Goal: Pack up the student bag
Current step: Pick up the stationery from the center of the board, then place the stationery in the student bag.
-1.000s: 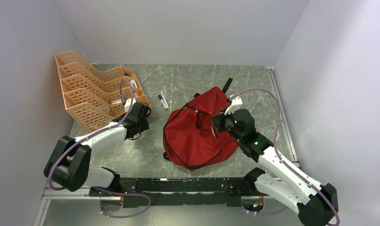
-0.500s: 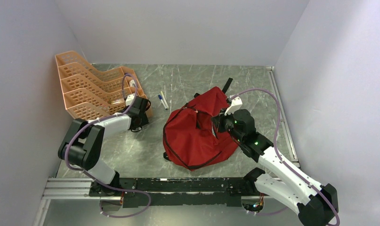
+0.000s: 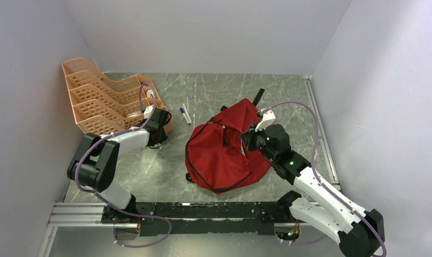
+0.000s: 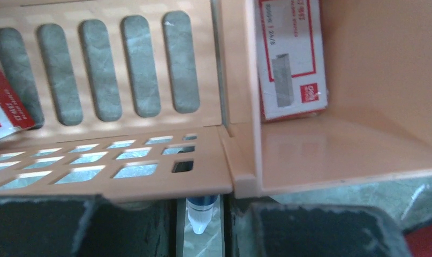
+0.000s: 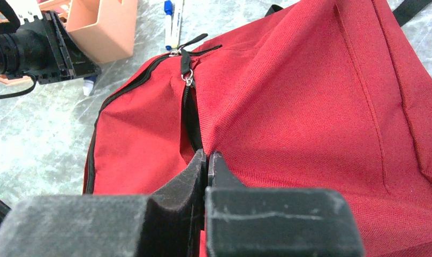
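Observation:
The red student bag (image 3: 224,147) lies slumped at mid-table with its black zipper part open; it fills the right wrist view (image 5: 310,96). My right gripper (image 3: 247,143) is shut on the bag's fabric at the zipper edge (image 5: 207,160), on the bag's right side. My left gripper (image 3: 159,119) sits at the front corner of the orange rack (image 3: 104,104). Its jaws stand narrow (image 4: 200,206) around the white tip and blue collar of a marker (image 4: 201,214). The rest of that marker is hidden under the rack's lip (image 4: 149,176).
A blue-and-white pen and a yellow-and-white one lie on the table between rack and bag. A red-and-white staple box (image 4: 288,59) sits in a rack compartment, and another box (image 4: 5,107) in the one beside it. Grey walls close in on three sides.
My left arm has folded its elbow in, and its gripper has moved up against the rack's front corner. The right arm and the bag have not moved.

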{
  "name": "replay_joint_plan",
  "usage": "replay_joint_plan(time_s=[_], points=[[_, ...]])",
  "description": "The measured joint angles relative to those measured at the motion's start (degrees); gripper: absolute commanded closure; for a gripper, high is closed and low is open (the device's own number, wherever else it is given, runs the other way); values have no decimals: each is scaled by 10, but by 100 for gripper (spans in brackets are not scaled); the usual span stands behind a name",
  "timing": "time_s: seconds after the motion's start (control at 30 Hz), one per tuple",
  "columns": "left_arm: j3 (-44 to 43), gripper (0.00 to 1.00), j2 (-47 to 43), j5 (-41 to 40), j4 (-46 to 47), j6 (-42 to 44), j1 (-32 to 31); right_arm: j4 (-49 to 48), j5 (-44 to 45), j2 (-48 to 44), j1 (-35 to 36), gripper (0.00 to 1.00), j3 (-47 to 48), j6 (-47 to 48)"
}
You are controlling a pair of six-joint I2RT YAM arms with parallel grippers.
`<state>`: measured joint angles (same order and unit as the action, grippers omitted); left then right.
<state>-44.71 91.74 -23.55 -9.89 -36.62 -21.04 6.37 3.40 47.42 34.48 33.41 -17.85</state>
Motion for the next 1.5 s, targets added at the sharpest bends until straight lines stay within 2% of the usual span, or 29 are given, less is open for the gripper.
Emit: replay_joint_plan(time_s=[0.2, 0.33, 0.5, 0.6, 0.73, 0.9, 1.17, 1.5], points=[[17, 90, -29, 48, -1, -4, 2, 0, 0, 0, 0, 100, 0, 0], [45, 91, -107, 82, -8, -20, -16, 0, -1, 1, 0, 100, 0, 0], [58, 92, -223, 99, 4, -63, -122, -1, -2, 3, 0, 100, 0, 0], [67, 92, -261, 108, 19, -92, -177, -2, -4, 5, 0, 100, 0, -1], [78, 93, -277, 115, 38, -113, -212, -6, -7, 10, 0, 100, 0, -1], [78, 95, -264, 142, 103, -113, -234, -9, -11, 13, 0, 100, 0, -1], [69, 95, -158, 178, 221, -113, -303, -9, -11, 13, 0, 100, 0, -1], [-58, 95, -13, 189, 299, -128, -328, -4, -11, 5, 0, 100, 0, -1]])
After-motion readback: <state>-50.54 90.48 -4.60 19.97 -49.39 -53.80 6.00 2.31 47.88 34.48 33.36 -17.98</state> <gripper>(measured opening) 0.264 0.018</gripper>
